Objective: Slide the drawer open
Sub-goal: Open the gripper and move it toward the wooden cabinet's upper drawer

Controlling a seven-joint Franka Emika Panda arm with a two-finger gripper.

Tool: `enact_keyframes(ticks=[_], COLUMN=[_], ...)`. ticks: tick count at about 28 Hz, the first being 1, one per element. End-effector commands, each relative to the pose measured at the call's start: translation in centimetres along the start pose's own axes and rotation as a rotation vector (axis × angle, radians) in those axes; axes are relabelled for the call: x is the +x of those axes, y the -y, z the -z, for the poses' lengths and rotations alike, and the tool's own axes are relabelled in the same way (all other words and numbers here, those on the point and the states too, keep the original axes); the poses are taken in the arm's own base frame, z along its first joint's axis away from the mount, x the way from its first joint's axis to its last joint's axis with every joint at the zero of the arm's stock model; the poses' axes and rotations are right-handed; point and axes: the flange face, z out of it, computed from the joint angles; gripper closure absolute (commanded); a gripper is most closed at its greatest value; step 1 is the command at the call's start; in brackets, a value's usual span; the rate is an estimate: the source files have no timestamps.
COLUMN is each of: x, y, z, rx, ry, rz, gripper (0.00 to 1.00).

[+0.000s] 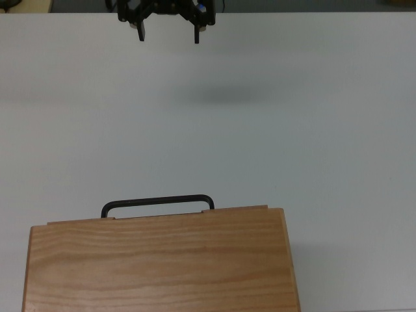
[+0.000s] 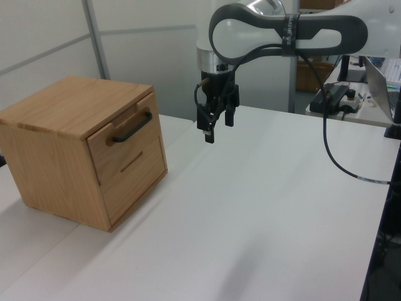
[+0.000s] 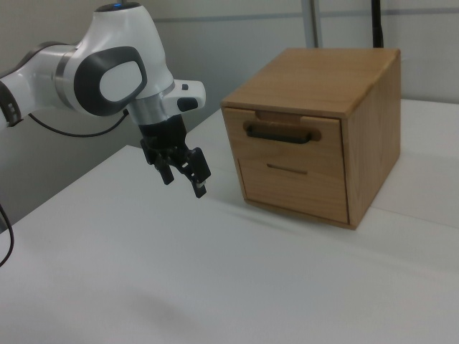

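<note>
A light wooden cabinet (image 1: 159, 263) sits at the near edge of a white table (image 1: 325, 130) in the top view, its grained top filling the bottom of the picture. The drawer (image 3: 290, 132) is the upper front panel, shut flush with the cabinet face, and its thin black bar handle (image 1: 157, 204) juts out toward the open table. A second panel with a small slot sits below it in the right view. Farther off, well apart from the cabinet, the gripper (image 1: 168, 34) hangs above the bare table, fingers pointing down, jaws spread wide and holding nothing. Beyond it the white arm (image 2: 282, 28) reaches in, with a cable trailing behind. The risks ahead are judgements: the fingers point down while the handle runs level across the drawer front, so a poorly lined-up approach could strike the panel or the cabinet top instead of closing around the bar. The cabinet seems to stand loose on the table, so a pull may drag the whole box rather than the drawer.
</note>
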Motion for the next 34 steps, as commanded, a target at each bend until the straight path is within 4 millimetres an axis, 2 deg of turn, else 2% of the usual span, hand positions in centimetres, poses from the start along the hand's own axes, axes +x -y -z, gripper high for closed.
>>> enact_keyframes(ticks=[1,14,21,34], x=[-0.5,0.2,0.6,0.6], y=[-0.7,-1.1,-0.8,-0.3], z=[-0.4,-1.6,-2.4,-2.0], rx=[0.012,0.006,-0.006,-0.014], ry=[0.037,0.056,0.064,0.054], rz=[-0.009,-0.368,-0.772,-1.206], gripper=[0.00,0.00,0.00,0.00])
